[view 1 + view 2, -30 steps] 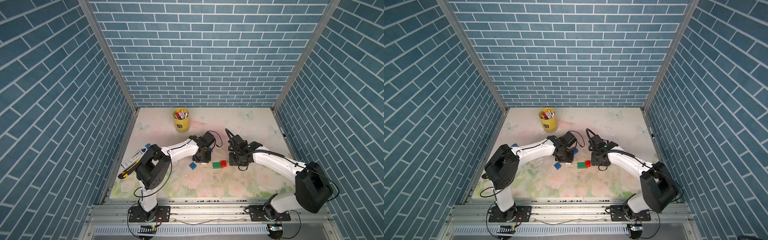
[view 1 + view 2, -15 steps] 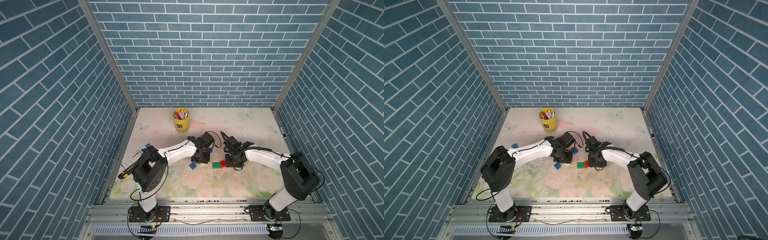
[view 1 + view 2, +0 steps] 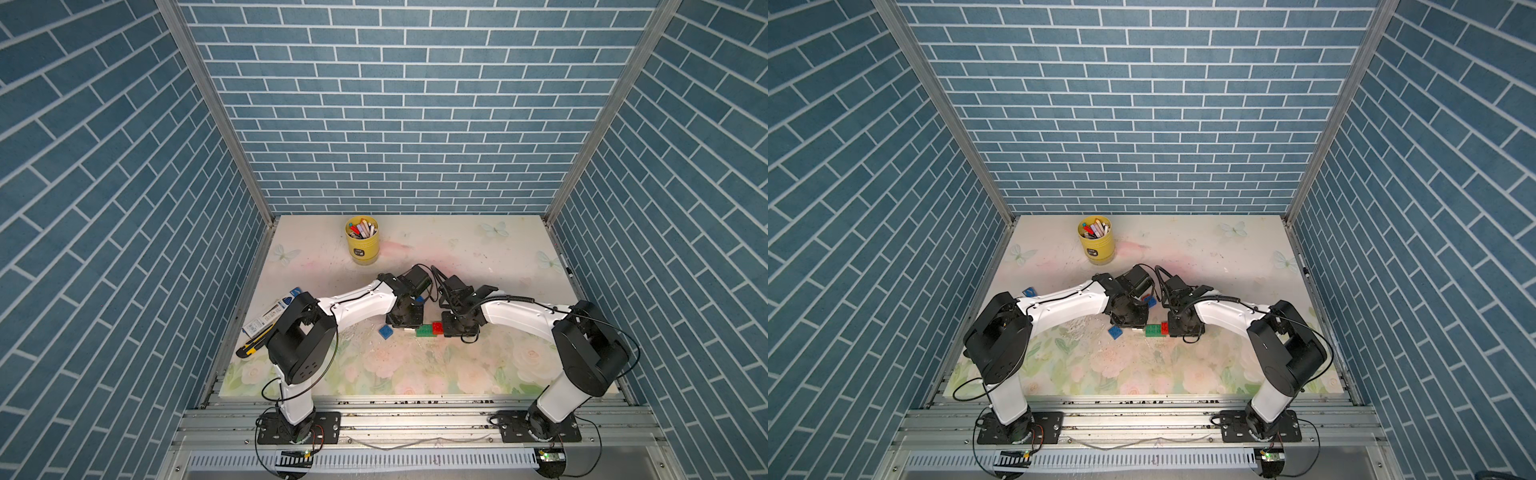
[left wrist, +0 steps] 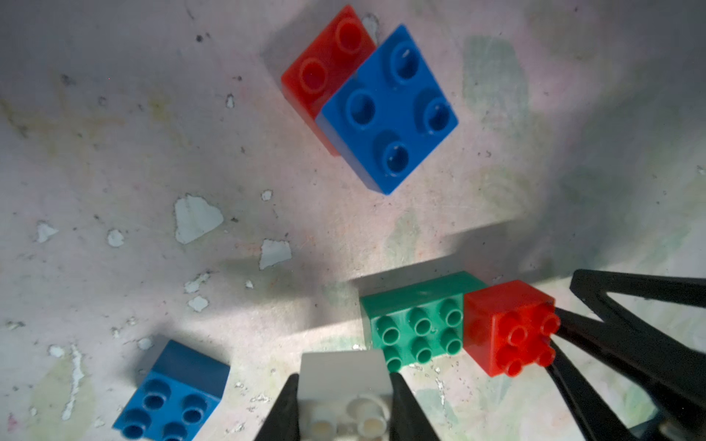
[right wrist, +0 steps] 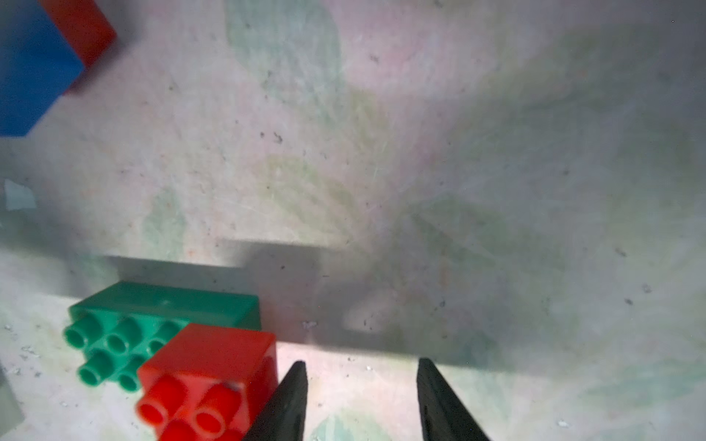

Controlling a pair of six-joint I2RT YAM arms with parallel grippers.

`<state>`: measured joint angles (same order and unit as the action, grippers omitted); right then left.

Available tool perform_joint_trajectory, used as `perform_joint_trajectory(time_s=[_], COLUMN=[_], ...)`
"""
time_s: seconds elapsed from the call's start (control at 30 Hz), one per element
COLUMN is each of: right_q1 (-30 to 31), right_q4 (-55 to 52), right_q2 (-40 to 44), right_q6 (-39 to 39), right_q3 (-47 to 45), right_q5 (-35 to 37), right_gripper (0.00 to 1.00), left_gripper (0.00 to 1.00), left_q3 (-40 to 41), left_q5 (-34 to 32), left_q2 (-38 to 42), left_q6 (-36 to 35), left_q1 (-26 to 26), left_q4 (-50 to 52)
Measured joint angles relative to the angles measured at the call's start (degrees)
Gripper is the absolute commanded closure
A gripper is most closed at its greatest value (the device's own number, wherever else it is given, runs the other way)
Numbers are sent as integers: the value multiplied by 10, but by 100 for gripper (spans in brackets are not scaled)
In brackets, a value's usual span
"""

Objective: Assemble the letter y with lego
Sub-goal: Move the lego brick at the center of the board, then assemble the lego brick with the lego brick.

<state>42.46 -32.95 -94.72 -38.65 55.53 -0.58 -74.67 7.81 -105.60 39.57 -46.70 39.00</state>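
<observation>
Your right tool (image 5: 361, 364) has come in beside the red brick (image 5: 214, 366) sitting on one end of the green brick (image 4: 416, 320), jaws narrowly apart and empty. Your left tool (image 4: 344, 376) clamps the white brick (image 4: 340, 362) just off the green one's free end, perhaps touching it.

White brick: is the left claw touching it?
Touching. In the left wrist view the left gripper clamps the white brick, with a black finger flat against each side and no gap showing.

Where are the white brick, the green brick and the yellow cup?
white brick (image 4: 344, 372): left wrist view, smooth side face.
green brick (image 4: 420, 293): left wrist view, smooth side face.
yellow cup (image 3: 362, 252): in a top view, outer wall.
</observation>
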Motion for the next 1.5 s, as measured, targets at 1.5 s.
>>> perform_joint_trajectory(time_s=[1.5], right_q1=[-16], right_q4=[-15], right_q2=[40], right_q6=[-1], right_q3=[-7], right_q5=[24], right_gripper=[50], left_gripper=[100], left_q3=[-107], left_q5=[-46], left_q2=[-98], left_q6=[35], left_q1=[-25], left_q4=[75])
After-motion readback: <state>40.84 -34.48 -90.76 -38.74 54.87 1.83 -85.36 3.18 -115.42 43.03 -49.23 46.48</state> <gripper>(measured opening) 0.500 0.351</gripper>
